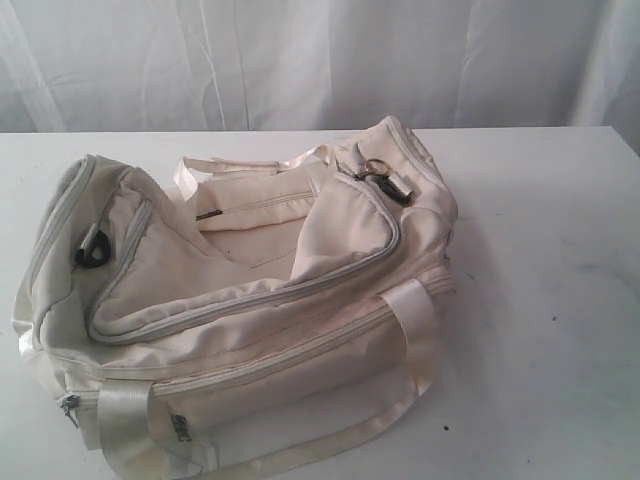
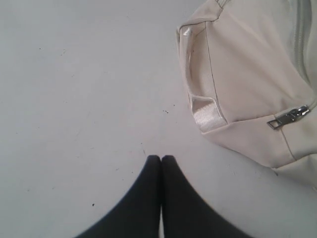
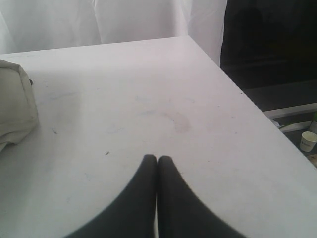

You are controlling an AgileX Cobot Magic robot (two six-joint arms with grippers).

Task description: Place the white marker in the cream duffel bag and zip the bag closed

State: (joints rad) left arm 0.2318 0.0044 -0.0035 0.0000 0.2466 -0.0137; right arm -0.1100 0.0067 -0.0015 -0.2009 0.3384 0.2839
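Bag (image 1: pixel 260 340) lies on the table (image 1: pixel 560 300) in the exterior view, its top zip undone and the flap folded forward, so the cream lining (image 1: pixel 250 245) shows. A small dark sliver (image 1: pixel 210 214) sits by an inner seam; whether it is the marker or a zip pull cannot be told. The front pocket zip (image 1: pixel 260 362) is shut, and a dark tag (image 1: pixel 180 428) low on the front is too small to read. Neither gripper appears in this view. In the left wrist view the left gripper (image 2: pixel 161 157) has its black fingertips pressed together, holding nothing, over bare table (image 2: pixel 74 99); a bag corner (image 2: pixel 247 84) with a metal pull (image 2: pixel 290 116) lies just beyond and to one side of the tips, not touching. In the right wrist view the right gripper (image 3: pixel 157 157) is likewise closed and empty; the bag's end (image 3: pixel 15 104) lies well apart from it, toward the left arm's side, and a paper cup (image 3: pixel 309 141) stands off the table beyond its edge.
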